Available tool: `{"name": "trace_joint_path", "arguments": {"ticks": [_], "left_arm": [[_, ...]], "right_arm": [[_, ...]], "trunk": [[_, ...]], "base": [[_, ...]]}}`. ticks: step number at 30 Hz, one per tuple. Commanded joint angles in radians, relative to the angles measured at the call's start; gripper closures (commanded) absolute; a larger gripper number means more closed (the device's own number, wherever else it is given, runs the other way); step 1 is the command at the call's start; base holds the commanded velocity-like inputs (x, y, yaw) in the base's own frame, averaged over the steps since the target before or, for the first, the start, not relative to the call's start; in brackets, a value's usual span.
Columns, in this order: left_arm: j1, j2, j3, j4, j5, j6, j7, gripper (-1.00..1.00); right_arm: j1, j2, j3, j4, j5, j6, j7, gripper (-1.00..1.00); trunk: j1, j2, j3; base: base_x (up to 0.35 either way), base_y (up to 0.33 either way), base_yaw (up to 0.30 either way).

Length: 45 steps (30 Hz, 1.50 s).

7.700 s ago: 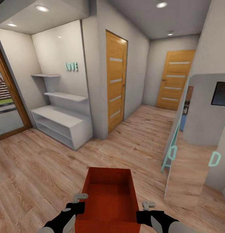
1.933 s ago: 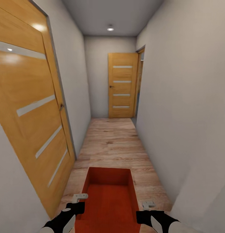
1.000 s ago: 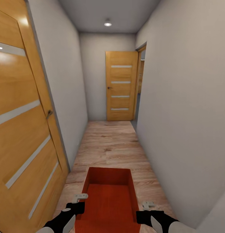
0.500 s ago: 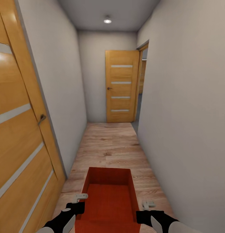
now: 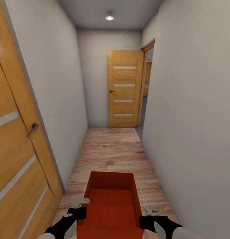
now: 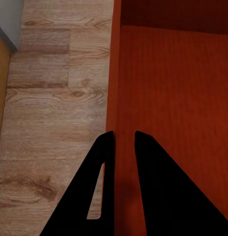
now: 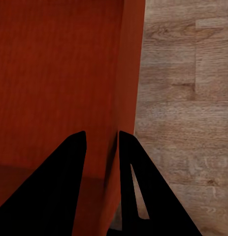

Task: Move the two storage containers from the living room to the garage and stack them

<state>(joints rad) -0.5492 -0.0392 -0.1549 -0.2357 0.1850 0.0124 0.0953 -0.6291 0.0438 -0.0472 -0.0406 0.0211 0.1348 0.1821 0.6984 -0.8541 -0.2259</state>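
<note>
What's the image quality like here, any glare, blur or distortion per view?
Head view: wide-angle stretch, walls and the near door lean outward; ceiling spotlight blooms, far door soft. Left wrist view: fingers are featureless black silhouettes astride the container wall, with a faint shadow beneath. Right wrist view: the same black fingers, wood floor grain soft.

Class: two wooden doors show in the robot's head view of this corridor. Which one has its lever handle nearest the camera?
The large honey-coloured wooden door on the left: its grey lever sits close by, while the far wooden door at the corridor's end looks small.
</note>
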Motion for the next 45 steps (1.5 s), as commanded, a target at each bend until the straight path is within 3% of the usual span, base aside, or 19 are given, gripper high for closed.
{"name": "trace_joint_path", "arguments": {"ticks": [1, 29, 45], "left_arm": [[0.0, 0.001, -0.029, 0.003, 0.024, 0.002, -0.025, 1.0], [0.0, 0.001, -0.029, 0.003, 0.024, 0.003, -0.025, 1.0], [0.0, 0.001, -0.029, 0.003, 0.024, 0.003, -0.024, 1.0]], "right_arm": [[-0.001, -0.029, -0.014, -0.059, 0.001, -0.029, 0.005, 1.0], [-0.001, -0.028, -0.017, -0.059, 0.0, -0.029, 0.004, 1.0], [-0.001, -0.029, -0.017, -0.059, 0.0, -0.029, 0.003, 1.0]], "trunk": [[0.001, -0.001, -0.001], [0.001, -0.001, -0.001], [0.001, -0.001, -0.001]], "base": [[0.34, 0.0, 0.0], [0.34, 0.001, 0.0], [0.34, 0.089, 0.0]]}}
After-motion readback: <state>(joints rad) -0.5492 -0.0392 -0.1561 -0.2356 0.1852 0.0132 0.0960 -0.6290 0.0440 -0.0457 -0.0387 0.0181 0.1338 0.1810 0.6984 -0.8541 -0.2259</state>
